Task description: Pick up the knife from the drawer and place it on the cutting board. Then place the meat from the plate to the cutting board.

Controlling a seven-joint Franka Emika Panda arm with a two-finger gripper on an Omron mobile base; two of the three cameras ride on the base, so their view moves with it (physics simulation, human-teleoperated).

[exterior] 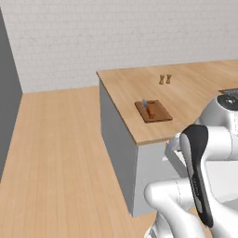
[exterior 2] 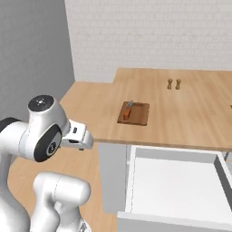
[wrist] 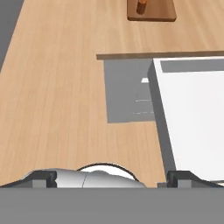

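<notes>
**A:** Nearest you, the two-finger gripper (wrist: pixel 112 177) hung back over the floor with its dark tips spread wide apart and nothing between them. You held nothing at that point.

**B:** And the drawer?

**A:** The wide shallow drawer with the white inside and light grey front (exterior 2: pixel 174 190) stood pulled out just ahead of you, and what I could see of its floor looked bare. Beyond it, on the light wooden bench (exterior 2: pixel 190 122), lay the flat dark brown wooden cutting board (exterior 2: pixel 133 113). The small knife with the orange-brown handle and short grey blade (exterior 2: pixel 128 110) rested on that board, toward its left side, handle nearer you and blade pointing away.

**B:** So the knife step was finished?

**A:** I judged so. The meat was next, and I could not find the plate or the meat from where you stood; only two small brown shakers (exterior 2: pixel 174 84) stood farther back on the bench.

**B:** How should I have gone about it?

**A:** You needed to bring the plate into sight first, keeping the gripper spread and lifted clear of the bench edge and the drawer. Then set the meat on the bare right part of the board, apart from the knife.
</notes>
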